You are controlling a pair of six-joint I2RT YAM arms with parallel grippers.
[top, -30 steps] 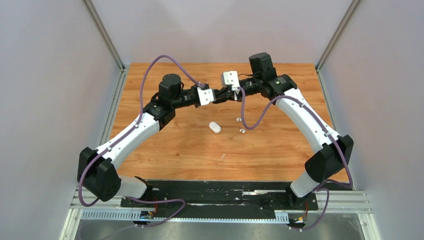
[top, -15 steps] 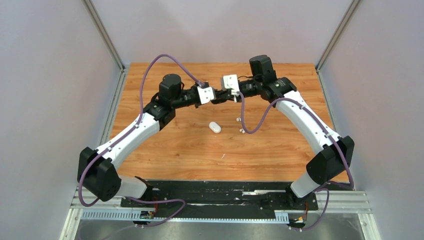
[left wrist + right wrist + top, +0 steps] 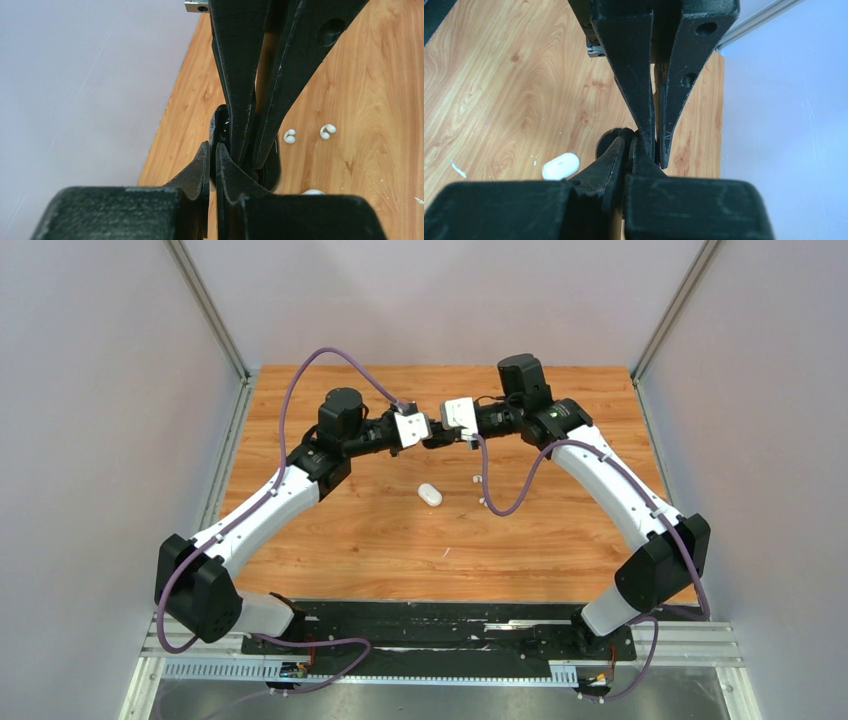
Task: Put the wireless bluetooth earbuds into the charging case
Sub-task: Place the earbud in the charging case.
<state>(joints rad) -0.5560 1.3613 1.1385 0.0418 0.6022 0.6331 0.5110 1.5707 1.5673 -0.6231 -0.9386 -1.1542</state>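
Both grippers meet in mid-air over the back middle of the table, around a black charging case (image 3: 220, 123) with a small green light. My left gripper (image 3: 214, 152) is shut on the case's edge. My right gripper (image 3: 629, 144) is shut, its tips against the same black case (image 3: 610, 140); whether it pinches anything is hidden. From above, the left gripper (image 3: 431, 438) and right gripper (image 3: 438, 437) overlap. Two white earbuds (image 3: 289, 136) (image 3: 327, 131) lie loose on the wood, seen from above as small white specks (image 3: 473, 479) (image 3: 483, 502).
A closed white charging case (image 3: 430, 494) lies on the wooden table (image 3: 560, 540) just in front of the grippers, also in the right wrist view (image 3: 560, 166). Grey walls enclose the table on three sides. A purple cable (image 3: 500, 502) hangs from the right arm over the buds.
The right wrist has dropped and turned a little closer to the left gripper. Its cable has shifted a little. The left arm has barely moved.
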